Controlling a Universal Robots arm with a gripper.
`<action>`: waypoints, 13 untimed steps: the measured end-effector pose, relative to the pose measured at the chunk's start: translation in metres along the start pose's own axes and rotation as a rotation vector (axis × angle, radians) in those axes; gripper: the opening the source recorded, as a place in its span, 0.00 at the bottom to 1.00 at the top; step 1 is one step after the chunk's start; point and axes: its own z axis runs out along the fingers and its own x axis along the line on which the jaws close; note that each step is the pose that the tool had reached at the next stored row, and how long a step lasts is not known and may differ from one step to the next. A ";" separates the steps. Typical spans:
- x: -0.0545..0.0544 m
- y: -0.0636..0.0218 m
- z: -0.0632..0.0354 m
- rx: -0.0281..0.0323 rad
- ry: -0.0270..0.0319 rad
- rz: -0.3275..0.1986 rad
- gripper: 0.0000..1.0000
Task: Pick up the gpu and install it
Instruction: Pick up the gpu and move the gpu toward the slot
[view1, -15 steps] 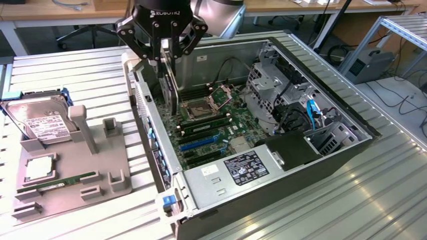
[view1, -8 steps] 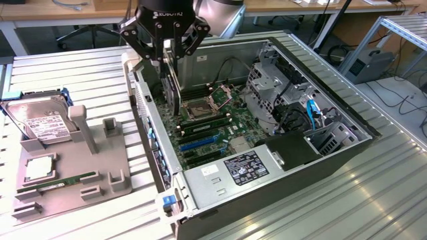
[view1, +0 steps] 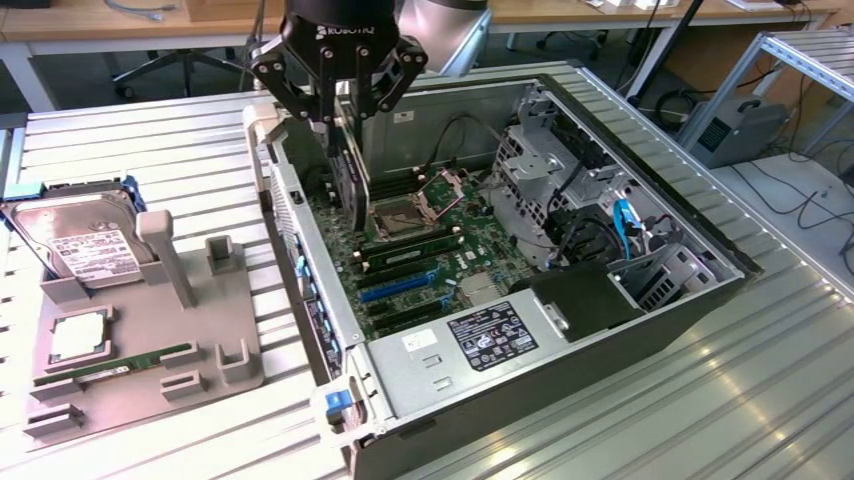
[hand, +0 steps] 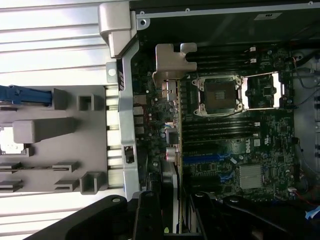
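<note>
The gpu (view1: 352, 175) is a thin dark card that hangs on edge, upright, inside the open computer case (view1: 667, 181). It hangs over the motherboard (view1: 427, 250), close to the case's wall on the exterior view's left. My gripper (view1: 343, 105) is shut on the card's upper edge. In the wrist view the gpu (hand: 173, 150) shows edge-on, with its pale metal bracket (hand: 170, 62) at the far end and my black fingers (hand: 149, 215) on either side of it. Blue expansion slots (view1: 400, 287) lie on the board below, toward the camera.
The CPU socket (view1: 400, 215) sits beside the hanging card. Drive cages and cables (view1: 587, 220) take up the case's other side, and a power supply (view1: 487, 335) its near end. On a grey fixture (view1: 134, 330) outside the case lie a hard drive (view1: 80, 250) and a green memory stick (view1: 114, 365).
</note>
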 end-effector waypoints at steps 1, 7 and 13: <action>-0.001 0.0001 0.0002 -0.0001 0.0000 0.000 0.27; -0.005 0.0004 0.0012 -0.0001 0.0000 0.000 0.27; -0.010 0.0007 0.0025 -0.0001 0.0000 0.000 0.27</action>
